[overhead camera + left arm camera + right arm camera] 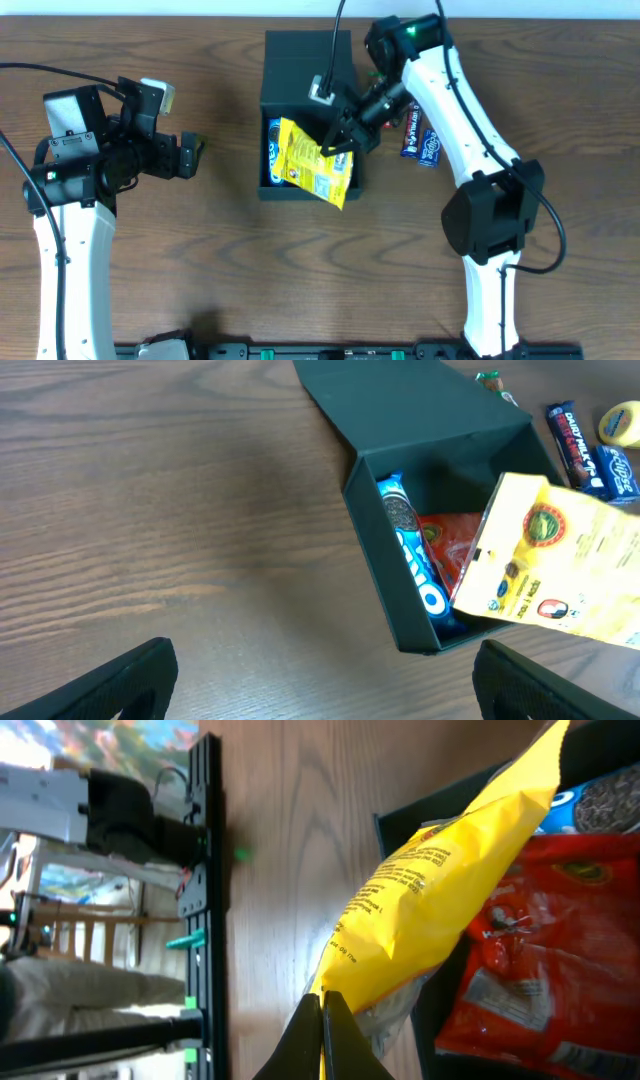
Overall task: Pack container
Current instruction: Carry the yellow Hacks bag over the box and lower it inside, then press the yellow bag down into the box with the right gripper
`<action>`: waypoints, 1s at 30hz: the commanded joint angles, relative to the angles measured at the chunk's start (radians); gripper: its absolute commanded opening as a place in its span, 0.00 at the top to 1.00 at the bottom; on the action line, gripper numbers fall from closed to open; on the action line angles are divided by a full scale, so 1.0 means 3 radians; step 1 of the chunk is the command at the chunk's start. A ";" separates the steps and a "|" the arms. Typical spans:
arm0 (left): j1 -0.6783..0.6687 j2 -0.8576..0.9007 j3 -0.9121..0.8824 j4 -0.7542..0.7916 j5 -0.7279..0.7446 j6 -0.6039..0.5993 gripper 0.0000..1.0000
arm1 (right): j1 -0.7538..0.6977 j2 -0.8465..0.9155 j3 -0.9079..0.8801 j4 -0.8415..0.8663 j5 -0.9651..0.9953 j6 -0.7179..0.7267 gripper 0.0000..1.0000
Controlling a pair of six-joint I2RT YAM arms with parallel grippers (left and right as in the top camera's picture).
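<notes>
The black container (pixel 300 70) stands open at the table's middle back, its lid flap laid away from me. Inside lie a blue Oreo packet (pixel 415 560) and a red packet (pixel 455 550). My right gripper (pixel 335 148) is shut on the edge of a yellow snack bag (pixel 315 160), which hangs tilted over the container's front right corner. In the right wrist view the two jaws pinch the yellow snack bag (pixel 440 880) at its seam, above the red packet (pixel 540 950). My left gripper (pixel 190 152) stands open and holds nothing, well left of the container (pixel 440 450).
Several loose snack packets (pixel 420 140) lie on the wood right of the container, partly under the right arm. In the left wrist view they show as dark blue bars (pixel 590 450) and a yellow item (pixel 620 422). A black rail (pixel 350 350) runs along the table's front edge.
</notes>
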State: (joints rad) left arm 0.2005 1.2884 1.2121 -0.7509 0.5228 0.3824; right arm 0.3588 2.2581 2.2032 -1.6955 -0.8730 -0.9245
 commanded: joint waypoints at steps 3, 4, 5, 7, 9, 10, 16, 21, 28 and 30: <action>0.0013 -0.0031 0.0011 0.0009 -0.0017 0.0048 0.05 | 0.0001 0.0144 -0.0031 0.0056 -0.0106 -0.0440 0.99; 0.0013 -0.0031 0.0011 0.0009 -0.0017 0.0048 0.05 | 0.0003 0.0164 -0.0029 0.0092 -0.0106 -0.0440 0.99; 0.0013 -0.0031 0.0011 0.0009 -0.0017 0.0048 0.05 | 0.0003 0.0187 -0.0031 0.0098 -0.0104 -0.0441 0.99; 0.0013 -0.0031 0.0011 0.0009 -0.0017 0.0048 0.05 | 0.0006 0.0240 -0.0031 0.0131 -0.0106 -0.0440 0.99; 0.0013 -0.0031 0.0011 0.0008 -0.0017 0.0048 0.05 | 0.0006 0.0281 -0.0031 0.0145 -0.0106 -0.0440 0.99; 0.0013 -0.0031 0.0011 0.0004 -0.0015 0.0047 0.05 | 0.0006 0.0309 -0.0031 0.0155 -0.0106 -0.0441 0.99; 0.0010 -0.0031 0.0011 -0.0004 -0.0015 0.0048 0.05 | 0.0000 0.0334 -0.0031 0.0299 -0.0080 -0.0525 0.99; 0.0010 -0.0031 0.0011 -0.0004 -0.0005 0.0047 0.05 | -0.0006 0.0334 -0.0031 0.0384 -0.0057 -0.0525 0.99; 0.0010 -0.0031 0.0011 -0.0004 -0.0005 0.0048 0.05 | -0.0034 0.0334 -0.0031 0.0554 0.0149 -0.0443 0.99; 0.0010 -0.0031 0.0011 -0.0004 -0.0005 0.0048 0.05 | -0.0039 0.0334 -0.0031 0.0655 0.0239 -0.0327 0.99</action>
State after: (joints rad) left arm 0.2005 1.2884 1.2121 -0.7517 0.5198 0.3828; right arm 0.3546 2.3501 2.1952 -1.5154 -0.8238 -1.0508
